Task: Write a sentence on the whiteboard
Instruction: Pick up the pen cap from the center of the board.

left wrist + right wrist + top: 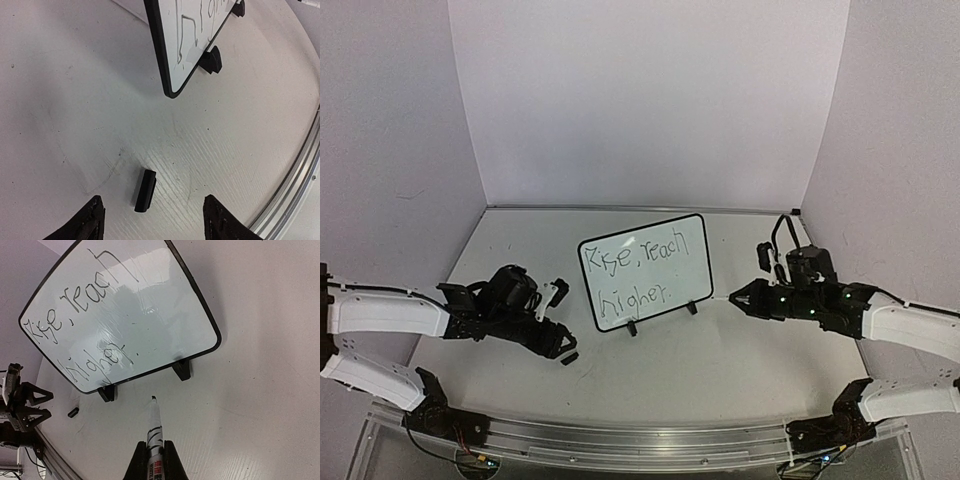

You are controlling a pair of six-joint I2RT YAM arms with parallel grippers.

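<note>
The whiteboard (645, 270) stands tilted on two small black feet at the table's middle. It also shows in the left wrist view (175, 45) and the right wrist view (150, 315). The sentence (85, 305), in dark marker, reads "Rise, reach" over "higher." My right gripper (742, 297) (155, 452) is shut on a white marker (154, 425). Its bare tip points at the board's lower edge, off the board and to the right of the feet. My left gripper (562, 320) (152, 212) is open and empty, low over the table left of the board. A black marker cap (145, 190) lies between its fingertips.
An aluminium rail (640, 440) runs along the table's near edge and shows in the left wrist view (295, 180). Pale walls (640, 100) close in the back and both sides. The cap also shows in the right wrist view (73, 412).
</note>
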